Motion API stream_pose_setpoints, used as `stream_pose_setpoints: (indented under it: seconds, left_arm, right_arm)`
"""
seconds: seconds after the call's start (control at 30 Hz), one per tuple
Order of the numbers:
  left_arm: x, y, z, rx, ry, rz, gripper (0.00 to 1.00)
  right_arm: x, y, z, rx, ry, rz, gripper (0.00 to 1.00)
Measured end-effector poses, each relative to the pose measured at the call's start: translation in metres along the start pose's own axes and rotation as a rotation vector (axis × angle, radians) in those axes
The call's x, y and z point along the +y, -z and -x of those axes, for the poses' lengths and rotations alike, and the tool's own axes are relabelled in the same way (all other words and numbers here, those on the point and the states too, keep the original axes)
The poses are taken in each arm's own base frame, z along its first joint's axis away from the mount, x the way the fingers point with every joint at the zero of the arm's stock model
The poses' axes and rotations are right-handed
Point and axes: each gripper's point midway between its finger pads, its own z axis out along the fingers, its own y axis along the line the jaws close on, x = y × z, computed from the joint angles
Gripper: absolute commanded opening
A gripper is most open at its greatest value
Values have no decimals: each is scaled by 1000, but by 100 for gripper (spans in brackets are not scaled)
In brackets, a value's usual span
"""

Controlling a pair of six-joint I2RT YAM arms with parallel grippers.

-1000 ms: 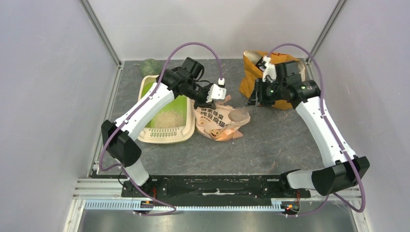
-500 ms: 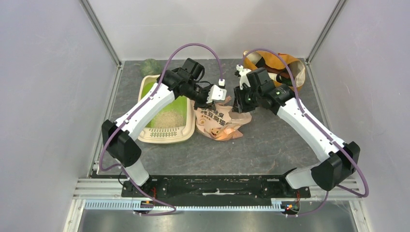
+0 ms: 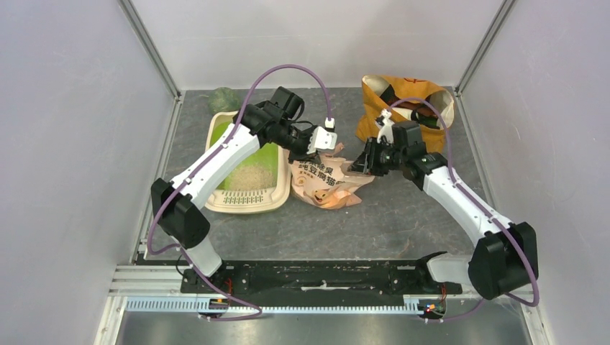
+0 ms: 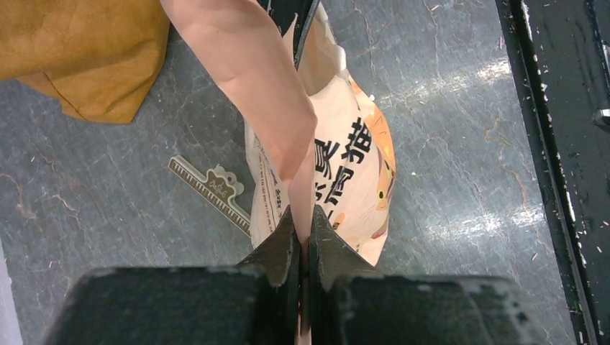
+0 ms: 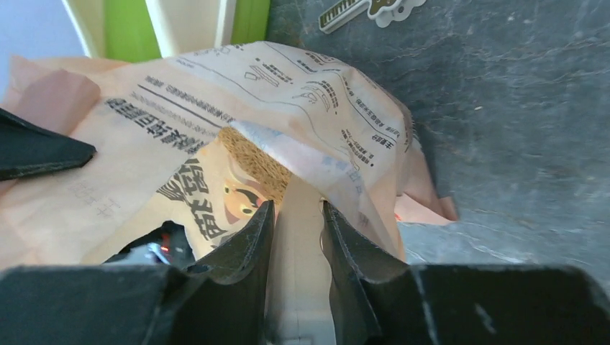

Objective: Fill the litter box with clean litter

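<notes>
The right gripper (image 3: pixel 368 162) has swung over from the yellow bag (image 3: pixel 403 97) and now holds a scoop in the litter bag's (image 3: pixel 327 180) mouth, while the left gripper (image 4: pixel 303 237) stays pinched on the bag beside the box (image 3: pixel 248 201), litter (image 3: pixel 250 176) heaped inside — scooping looks likely.

Lab test cell: plain white walls (image 3: pixel 65 108), aluminium framing (image 3: pixel 149 44), grey tabletop (image 3: pixel 374 215).

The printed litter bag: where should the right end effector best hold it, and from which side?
Probably the free flap at the right end of the printed litter bag, approached from the right: the left end effector already pinches its other edge, and the right end effector is beside that flap, holding a scoop.
</notes>
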Motion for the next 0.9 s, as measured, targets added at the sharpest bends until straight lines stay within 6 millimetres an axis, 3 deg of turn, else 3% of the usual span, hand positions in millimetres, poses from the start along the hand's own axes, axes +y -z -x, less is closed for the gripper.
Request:
stream_pose_setpoints:
  seconds: [0.37,0.57,0.7,0.9]
  left_arm:
    - [-1,0,-1,5,3,-1,2]
    - [0,1,-4,19,5,4,2]
    - [0,1,-4,19,6,4,2]
    - [0,1,-6,27,7,7,2]
  right_arm:
    - [-8,-21,-17,-80,-339,185,0]
    - [-5,-28,-13,-96,-449,242,0]
    - [0,-16,2,-119,-521,302,0]
    - [9,30,31,-219,-547,391,0]
